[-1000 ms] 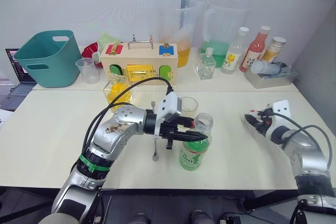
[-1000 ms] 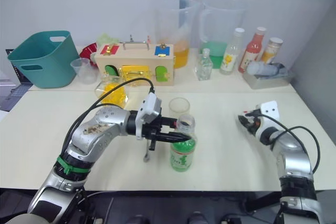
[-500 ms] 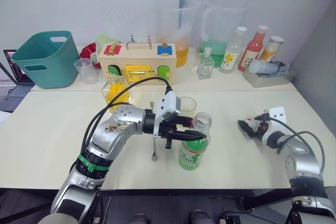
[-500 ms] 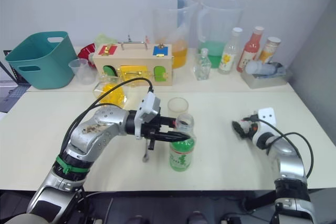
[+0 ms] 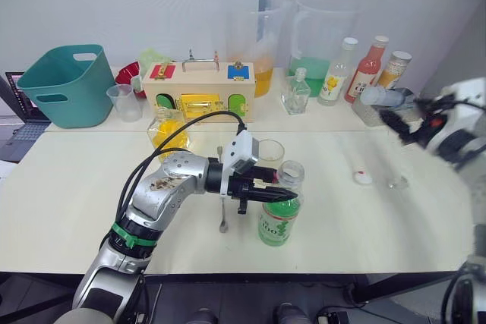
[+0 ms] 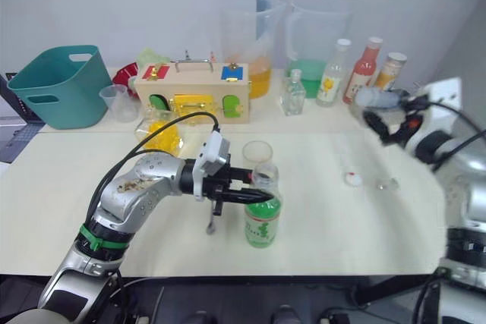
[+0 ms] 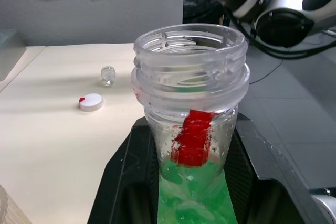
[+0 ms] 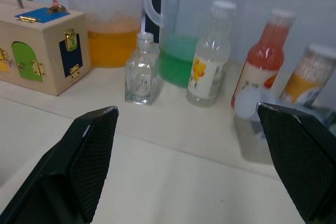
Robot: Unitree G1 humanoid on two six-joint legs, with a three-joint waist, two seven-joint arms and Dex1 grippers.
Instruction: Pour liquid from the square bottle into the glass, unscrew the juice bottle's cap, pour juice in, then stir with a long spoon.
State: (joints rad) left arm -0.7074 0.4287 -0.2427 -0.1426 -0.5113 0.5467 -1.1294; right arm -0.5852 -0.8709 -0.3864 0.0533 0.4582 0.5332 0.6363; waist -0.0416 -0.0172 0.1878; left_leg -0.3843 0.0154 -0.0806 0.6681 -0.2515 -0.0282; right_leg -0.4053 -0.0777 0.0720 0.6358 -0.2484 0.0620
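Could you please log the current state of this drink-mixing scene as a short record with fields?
juice bottle: upright near the table's front edge, open-mouthed, pale green juice inside
left end effector: shut on the juice bottle below its neck
cap: off, lying on the table to the bottle's right
right end effector: open, raised above the table's right side
glass: just behind the juice bottle
long spoon: flat on the table under the left arm

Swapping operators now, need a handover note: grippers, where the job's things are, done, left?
Left gripper shut on the juice bottle, upright, mouth open.
Right gripper open, raised at the table's right.
Cap lies off on the table. Glass behind the bottle; long spoon flat beside it.
Done: cap unscrewed.
Left: pour juice, stir.
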